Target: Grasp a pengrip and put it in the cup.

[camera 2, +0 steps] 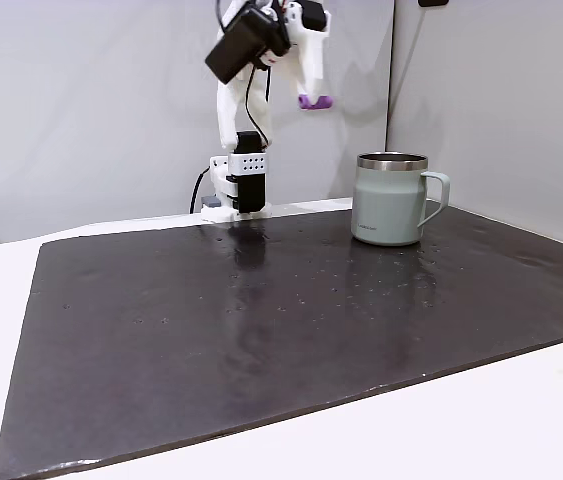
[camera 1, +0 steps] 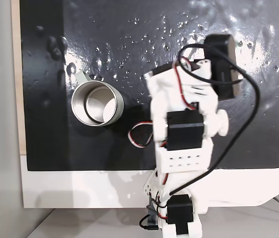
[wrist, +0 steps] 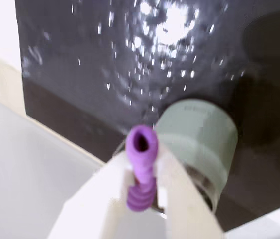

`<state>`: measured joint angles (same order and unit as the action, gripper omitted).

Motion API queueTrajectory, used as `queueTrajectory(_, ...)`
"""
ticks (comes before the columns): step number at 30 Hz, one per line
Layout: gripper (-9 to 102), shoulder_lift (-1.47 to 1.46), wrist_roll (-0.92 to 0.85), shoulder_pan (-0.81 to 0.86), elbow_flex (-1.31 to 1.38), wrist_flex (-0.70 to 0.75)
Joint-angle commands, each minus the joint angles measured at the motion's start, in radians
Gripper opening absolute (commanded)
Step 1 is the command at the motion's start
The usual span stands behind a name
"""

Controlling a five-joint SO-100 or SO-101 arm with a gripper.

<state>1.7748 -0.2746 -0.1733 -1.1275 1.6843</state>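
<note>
- The purple pengrip (wrist: 140,169) is clamped between the white fingers of the gripper (wrist: 142,191) in the wrist view.
- In a fixed view, the gripper (camera 2: 313,95) is held high above the dark mat (camera 2: 261,320), left of the cup (camera 2: 391,198).
- The grey-green metal-rimmed cup (wrist: 199,139) is seen standing just beyond the pengrip's tip.

This looks like a lab or test bench set up for robot trials. A glossy black mat (camera 2: 291,340) covers most of a white tabletop (camera 2: 521,420), filling the lower frame in a fixed view. Plain grey partition panels (camera 2: 81,110) close off the background, and a small white arm (camera 2: 246,150) is mounted at the mat's far edge, with exposed wiring.
</note>
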Motion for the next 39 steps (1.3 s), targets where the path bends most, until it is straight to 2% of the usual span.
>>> queueTrajectory(1,0,0.075,0.063,-0.152,-0.012,0.009)
queueTrajectory(9,0,0.003,0.138,-0.453,0.02,0.011)
queueTrajectory(15,0,-0.057,0.184,-0.578,0.031,0.011)
queueTrajectory(20,2,-0.054,0.195,-0.565,0.035,0.011)
queueTrajectory(23,22,-0.034,0.199,-0.543,0.02,0.011)
queueTrajectory(26,31,-0.011,0.201,-0.541,-0.005,0.011)
queueTrajectory(39,32,0.012,0.204,-0.541,-0.031,0.012)
